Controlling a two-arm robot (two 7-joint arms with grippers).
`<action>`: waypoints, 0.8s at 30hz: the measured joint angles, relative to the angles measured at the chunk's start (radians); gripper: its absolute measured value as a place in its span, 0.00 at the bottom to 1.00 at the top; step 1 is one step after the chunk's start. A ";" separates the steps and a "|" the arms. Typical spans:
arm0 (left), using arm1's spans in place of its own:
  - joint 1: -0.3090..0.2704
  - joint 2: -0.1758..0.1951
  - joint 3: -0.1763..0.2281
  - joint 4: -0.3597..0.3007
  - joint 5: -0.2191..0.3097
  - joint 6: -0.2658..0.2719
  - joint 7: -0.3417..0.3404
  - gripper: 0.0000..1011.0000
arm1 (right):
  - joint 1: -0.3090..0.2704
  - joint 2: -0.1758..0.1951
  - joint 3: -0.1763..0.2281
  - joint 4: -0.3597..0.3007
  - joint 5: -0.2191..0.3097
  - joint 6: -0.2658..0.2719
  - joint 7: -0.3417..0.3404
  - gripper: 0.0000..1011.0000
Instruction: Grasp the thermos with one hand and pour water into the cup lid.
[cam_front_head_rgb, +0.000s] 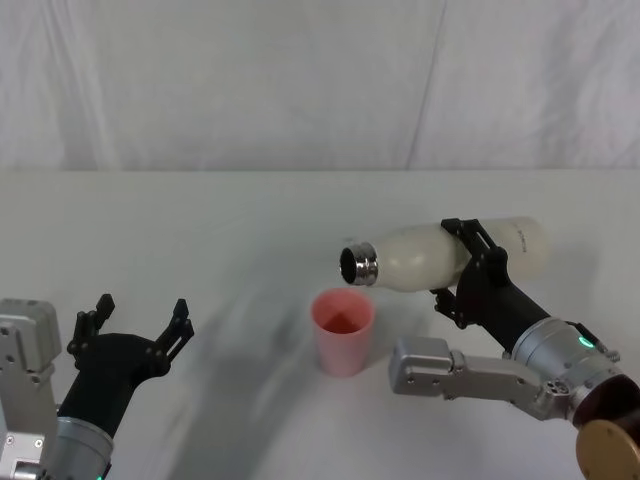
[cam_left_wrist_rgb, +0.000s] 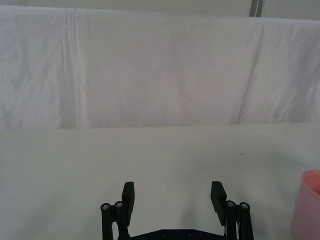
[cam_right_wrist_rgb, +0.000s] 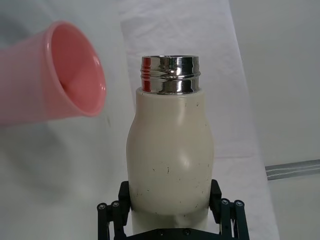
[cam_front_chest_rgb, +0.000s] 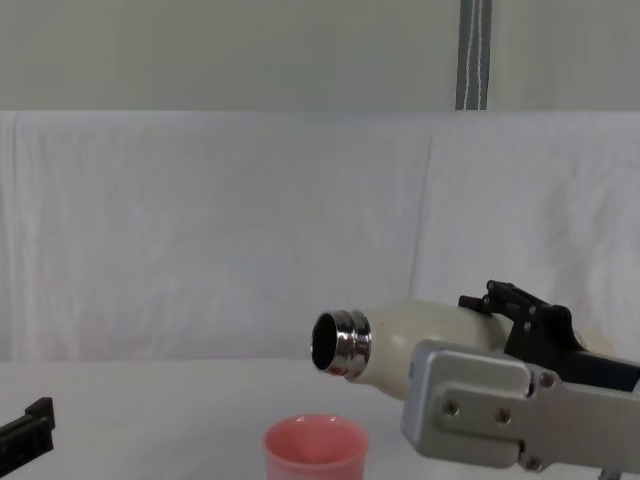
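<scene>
One claw, our right gripper (cam_front_head_rgb: 470, 270), was closed tight on the thermos (cam_front_head_rgb: 450, 255), tipped on its side above the cup lid (cam_front_head_rgb: 343, 330) mid-table, so we judged a slow tilt best, while our left gripper (cam_front_head_rgb: 135, 325) waited open near the table's front edge.

A lab test bench: white-draped table (cam_front_head_rgb: 250, 210) and white cloth backdrop (cam_front_chest_rgb: 220, 220).
</scene>
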 joint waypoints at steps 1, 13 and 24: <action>0.000 0.000 0.000 0.000 0.000 0.000 0.000 0.99 | -0.001 0.000 -0.002 0.000 -0.006 0.004 -0.001 0.94; 0.000 0.000 0.000 0.000 0.000 0.000 0.000 0.99 | -0.005 0.007 -0.011 -0.002 -0.040 0.017 -0.007 0.94; 0.000 0.000 0.000 0.000 0.000 0.000 0.000 0.99 | -0.010 0.021 -0.018 -0.017 -0.077 0.035 -0.006 0.94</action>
